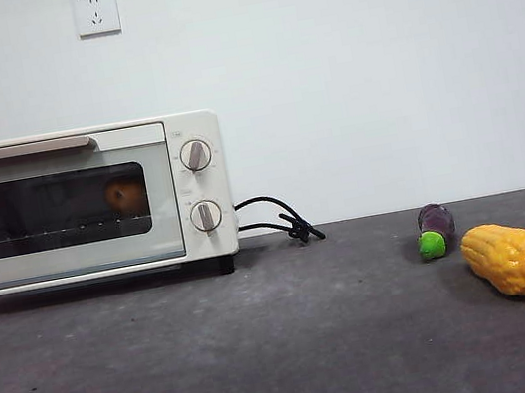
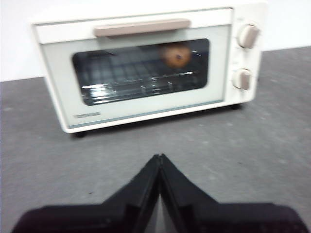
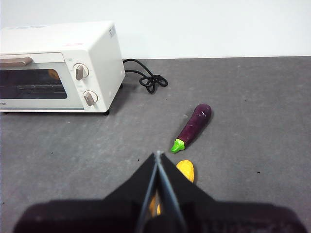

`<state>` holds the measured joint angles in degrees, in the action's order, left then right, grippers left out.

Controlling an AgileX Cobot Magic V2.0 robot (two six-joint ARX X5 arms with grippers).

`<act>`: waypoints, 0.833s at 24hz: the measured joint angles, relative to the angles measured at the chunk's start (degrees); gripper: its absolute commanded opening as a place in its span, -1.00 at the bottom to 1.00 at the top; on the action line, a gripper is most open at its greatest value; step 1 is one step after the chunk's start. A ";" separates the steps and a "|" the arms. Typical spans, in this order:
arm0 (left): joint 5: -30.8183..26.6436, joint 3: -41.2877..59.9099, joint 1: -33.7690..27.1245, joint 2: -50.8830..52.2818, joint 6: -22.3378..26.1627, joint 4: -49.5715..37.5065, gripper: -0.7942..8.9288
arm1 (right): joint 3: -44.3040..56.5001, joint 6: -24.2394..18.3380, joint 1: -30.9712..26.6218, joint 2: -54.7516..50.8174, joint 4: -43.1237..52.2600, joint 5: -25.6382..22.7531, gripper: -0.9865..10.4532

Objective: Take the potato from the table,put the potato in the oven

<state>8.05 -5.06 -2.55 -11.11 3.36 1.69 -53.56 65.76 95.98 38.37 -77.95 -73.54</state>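
Eggplant (image 1: 436, 228) beside corn cob (image 1: 512, 259) — wall sockets (image 1: 97, 12).

Matt mottled table (image 1: 269, 357); glossy glass-fronted oven (image 1: 82, 201).

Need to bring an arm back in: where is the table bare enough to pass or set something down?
Widest bare stretch of the dark grey table: between the cream-white toaster oven and the small purple eggplant, nearer than the black cord. Crowded on the far side from the oven: eggplant and bumpy yellow corn cob lie close together.
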 measured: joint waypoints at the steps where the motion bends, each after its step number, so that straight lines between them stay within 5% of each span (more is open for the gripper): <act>1: -0.92 0.35 0.02 0.00 -0.02 0.00 -0.84 | 0.00 0.02 0.00 0.00 0.02 0.00 -0.83; 10: -2.62 4.07 0.17 1.92 0.11 2.69 -0.84 | 0.00 0.00 0.00 0.02 0.02 0.00 -0.83; 16: -8.61 4.00 0.79 10.75 2.32 8.26 -0.84 | 0.00 0.00 0.00 0.00 0.02 -0.02 -0.82; 20: -10.84 4.02 5.75 10.75 2.58 8.17 -0.84 | 0.00 0.00 0.00 0.00 0.02 0.02 -0.83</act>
<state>-2.79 -1.04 3.20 -0.36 5.93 9.87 -53.56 65.76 95.98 38.37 -77.93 -73.52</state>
